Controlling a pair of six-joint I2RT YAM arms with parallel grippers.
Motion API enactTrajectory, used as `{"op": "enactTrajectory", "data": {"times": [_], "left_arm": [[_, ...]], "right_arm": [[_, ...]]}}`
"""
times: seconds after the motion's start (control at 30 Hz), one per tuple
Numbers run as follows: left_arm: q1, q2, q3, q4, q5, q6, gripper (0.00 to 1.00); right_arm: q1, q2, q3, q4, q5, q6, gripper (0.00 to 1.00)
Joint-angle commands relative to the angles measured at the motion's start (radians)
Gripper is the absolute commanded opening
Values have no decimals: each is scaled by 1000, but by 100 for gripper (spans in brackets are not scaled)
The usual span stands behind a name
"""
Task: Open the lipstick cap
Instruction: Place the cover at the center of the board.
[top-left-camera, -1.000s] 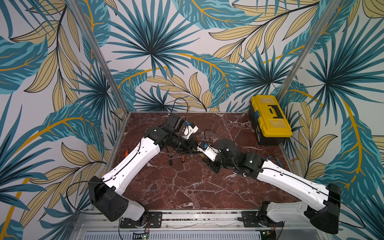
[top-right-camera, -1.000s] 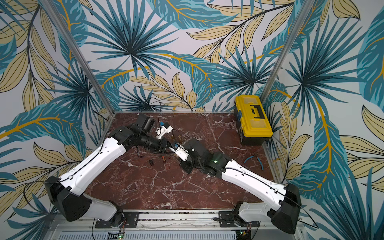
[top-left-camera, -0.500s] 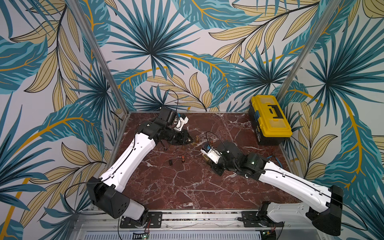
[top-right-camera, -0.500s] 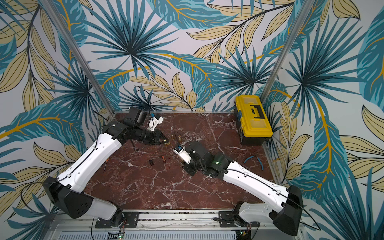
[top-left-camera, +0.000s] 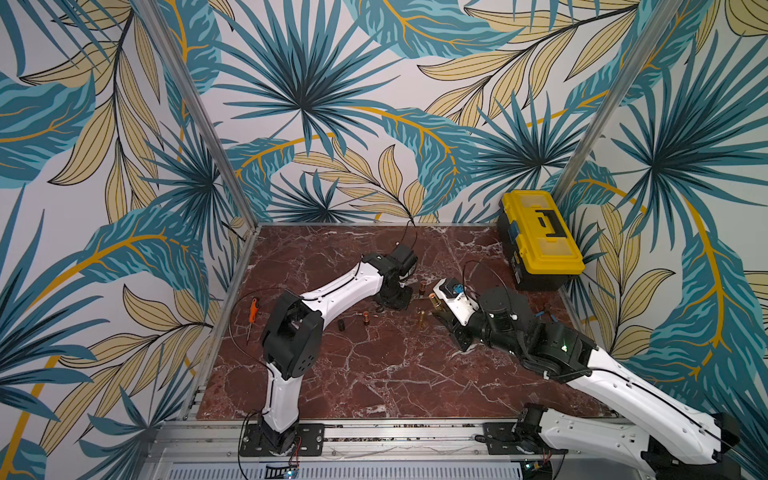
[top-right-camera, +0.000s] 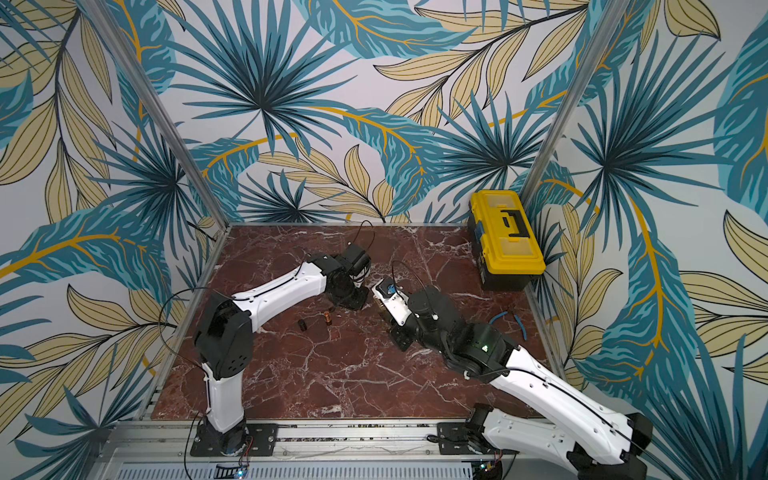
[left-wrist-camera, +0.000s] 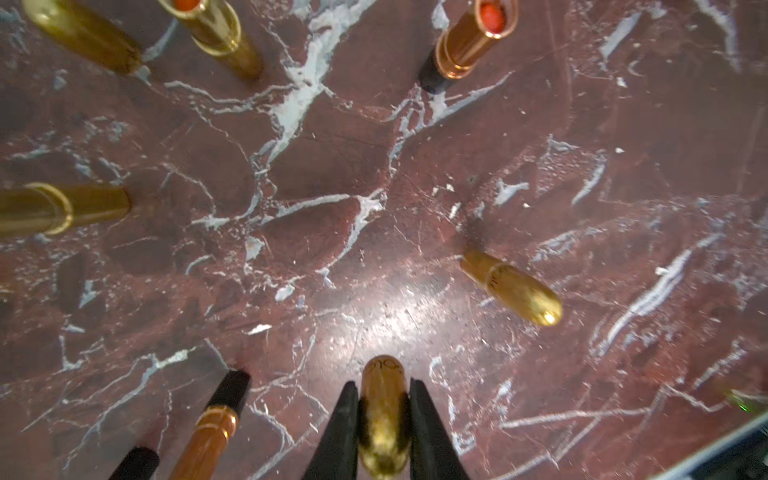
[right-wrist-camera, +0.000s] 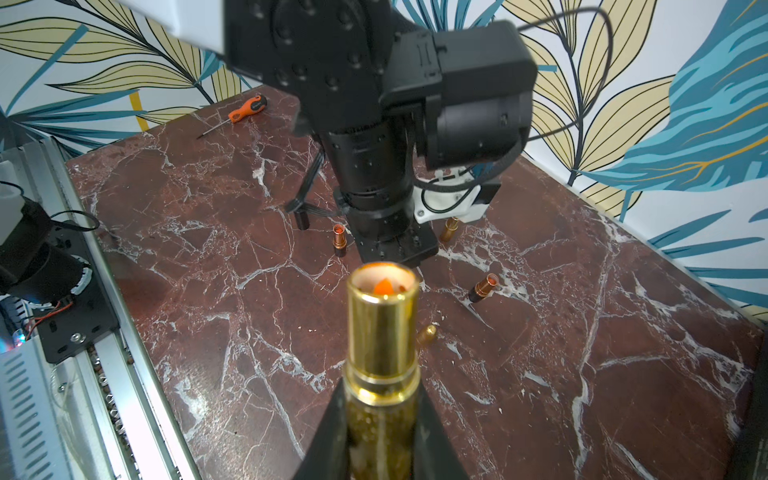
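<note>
- Both top views: high over the near edge, looking down toward the far wall. Far off, with the whole marble table (top-left-camera: 374, 374) and the yellow toolbox (top-left-camera: 540, 241) far right. Nearly the same picture twice.
- Left wrist view: very near, straight down at the table past the left gripper (left-wrist-camera: 383, 384) and its gold cap (left-wrist-camera: 382, 436).
- Right wrist view: low, near, looking across the table along the right gripper (right-wrist-camera: 380, 386) and its open lipstick (right-wrist-camera: 382, 324) toward the left arm (right-wrist-camera: 332, 62).
- Shared by all: the marble top and small loose lipsticks (left-wrist-camera: 469, 45).
</note>
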Motion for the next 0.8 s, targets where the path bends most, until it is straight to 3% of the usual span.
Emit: {"op": "enactTrajectory", "data": {"times": [0.0, 0.33, 0.77], "left_arm": [[7, 23, 7, 84, -96, 16, 10], [57, 34, -118, 237, -73, -4, 11], [66, 90, -127, 254, -64, 2, 18]], "right_arm": [[5, 13, -32, 7, 16, 17, 4], [4, 35, -38, 15, 7, 19, 4], [4, 67, -29, 16, 11, 12, 5]]}}
